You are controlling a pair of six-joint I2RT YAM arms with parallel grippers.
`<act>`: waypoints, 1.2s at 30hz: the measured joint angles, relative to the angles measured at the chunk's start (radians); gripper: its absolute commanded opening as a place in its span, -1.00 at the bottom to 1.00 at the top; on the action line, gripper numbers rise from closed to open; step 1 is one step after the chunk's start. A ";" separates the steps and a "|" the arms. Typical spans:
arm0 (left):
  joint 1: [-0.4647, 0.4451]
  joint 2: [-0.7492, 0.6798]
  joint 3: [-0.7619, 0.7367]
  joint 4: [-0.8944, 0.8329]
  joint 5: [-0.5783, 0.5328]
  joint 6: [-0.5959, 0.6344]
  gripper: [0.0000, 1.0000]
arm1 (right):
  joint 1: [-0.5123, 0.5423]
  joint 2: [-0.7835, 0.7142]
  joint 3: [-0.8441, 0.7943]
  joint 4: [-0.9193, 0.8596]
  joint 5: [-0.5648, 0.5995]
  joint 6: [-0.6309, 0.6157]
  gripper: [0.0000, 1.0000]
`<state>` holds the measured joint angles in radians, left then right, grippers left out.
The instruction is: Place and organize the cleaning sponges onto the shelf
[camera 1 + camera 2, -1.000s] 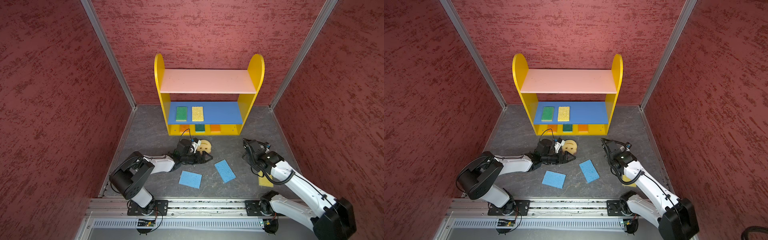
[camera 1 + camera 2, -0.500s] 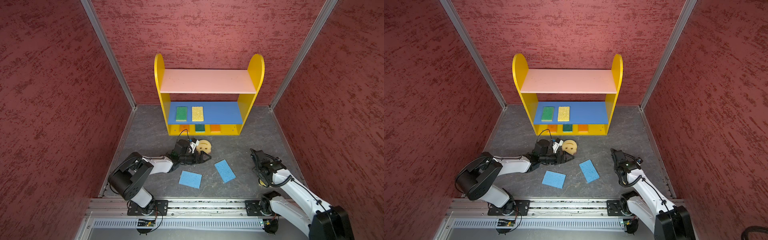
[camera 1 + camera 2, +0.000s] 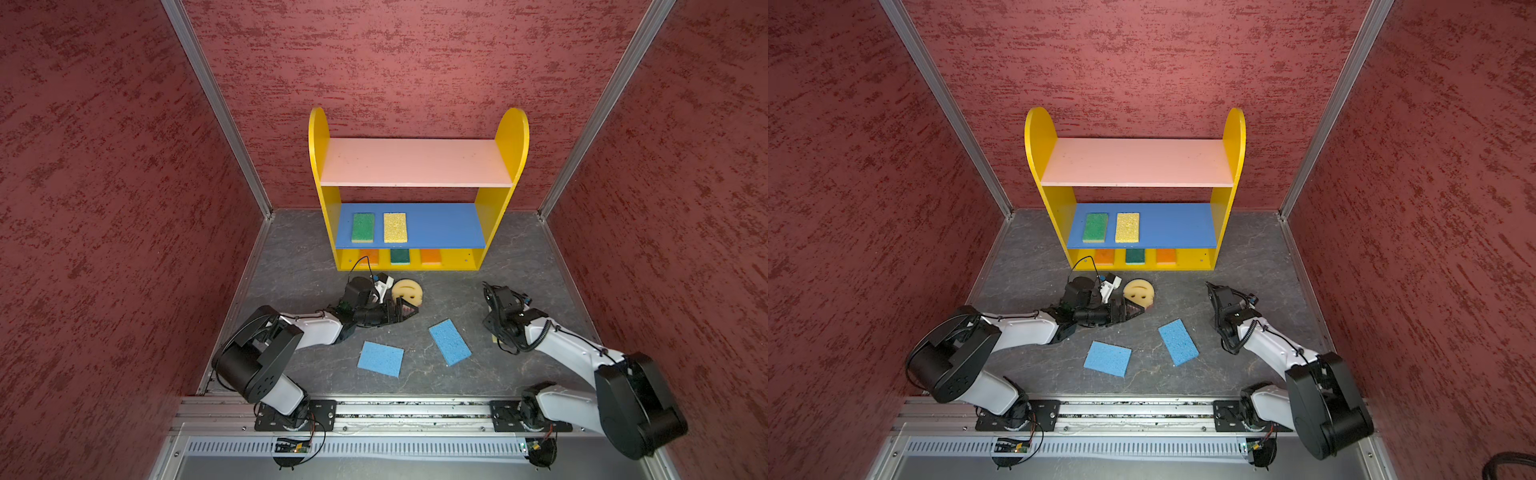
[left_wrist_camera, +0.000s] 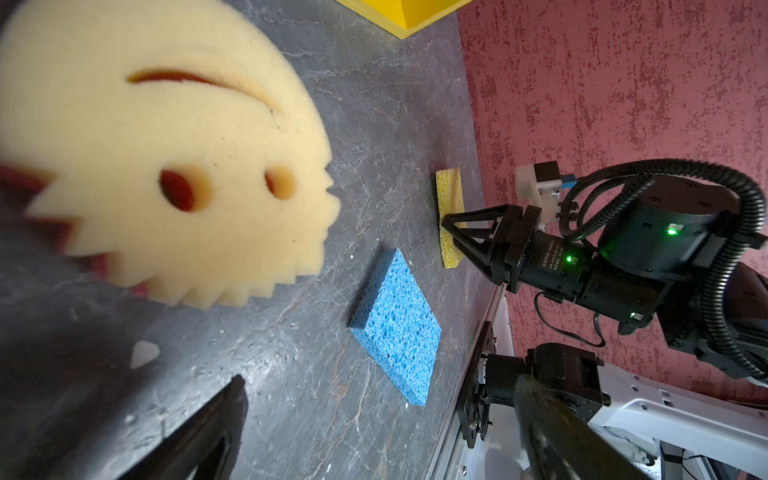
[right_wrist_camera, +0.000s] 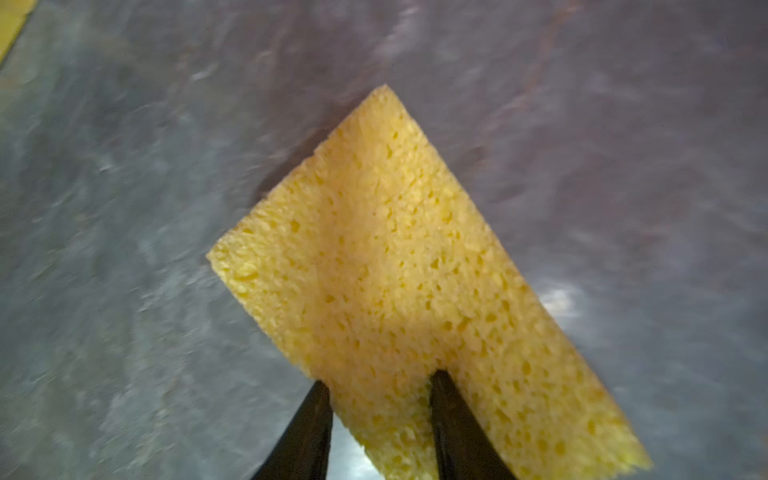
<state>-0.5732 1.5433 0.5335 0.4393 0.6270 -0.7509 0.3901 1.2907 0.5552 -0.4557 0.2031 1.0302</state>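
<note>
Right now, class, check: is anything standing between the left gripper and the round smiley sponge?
Nothing visible does. The open left gripper lies right beside the smiley sponge on the floor, and no other sponge lies between them.

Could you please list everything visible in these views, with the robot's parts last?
shelf: one, yellow sides, pink, blue, yellow boards, rear floor.
green sponge: one, green, blue board.
yellow sponge: one, yellow, blue board, beside green sponge.
orange sponges: two, orange, bottom board.
dark green sponge: one, dark green, between them.
smiley sponge: one, pale yellow, floor before shelf.
blue sponges: two, blue, floor.
second yellow sponge: one, yellow, floor, right side.
left gripper: one, black, open, beside smiley sponge.
right gripper: one, black, down at second yellow sponge.
</note>
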 measured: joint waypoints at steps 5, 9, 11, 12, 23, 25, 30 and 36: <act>0.056 -0.074 -0.056 -0.028 -0.061 0.010 0.99 | 0.163 0.207 0.174 0.068 -0.067 -0.013 -0.20; 0.080 -0.174 -0.097 -0.056 -0.139 0.025 0.99 | 0.248 0.306 0.267 0.112 -0.105 -0.021 -0.20; 0.083 -0.241 -0.119 -0.085 -0.190 0.029 0.99 | 0.278 0.327 0.290 0.122 -0.125 -0.025 -0.20; 0.085 -0.266 -0.124 -0.096 -0.206 0.031 0.99 | 0.289 0.329 0.293 0.126 -0.133 -0.026 -0.20; 0.102 -0.477 -0.055 -0.355 -0.362 0.074 0.99 | 0.327 0.159 0.306 0.006 -0.092 -0.063 -0.10; 0.103 -0.476 -0.032 -0.380 -0.378 0.075 0.99 | 0.327 0.145 0.341 -0.004 -0.063 -0.086 -0.09; 0.103 -0.436 -0.002 -0.410 -0.395 0.066 0.99 | 0.327 0.203 0.433 0.043 -0.018 -0.148 -0.10; 0.097 -0.343 0.022 -0.428 -0.401 0.052 0.96 | 0.320 0.332 0.479 0.117 -0.026 -0.227 -0.12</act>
<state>-0.4767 1.2003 0.5556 0.0113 0.2256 -0.6991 0.7101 1.6226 1.0344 -0.3386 0.1772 0.8028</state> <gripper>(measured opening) 0.998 0.442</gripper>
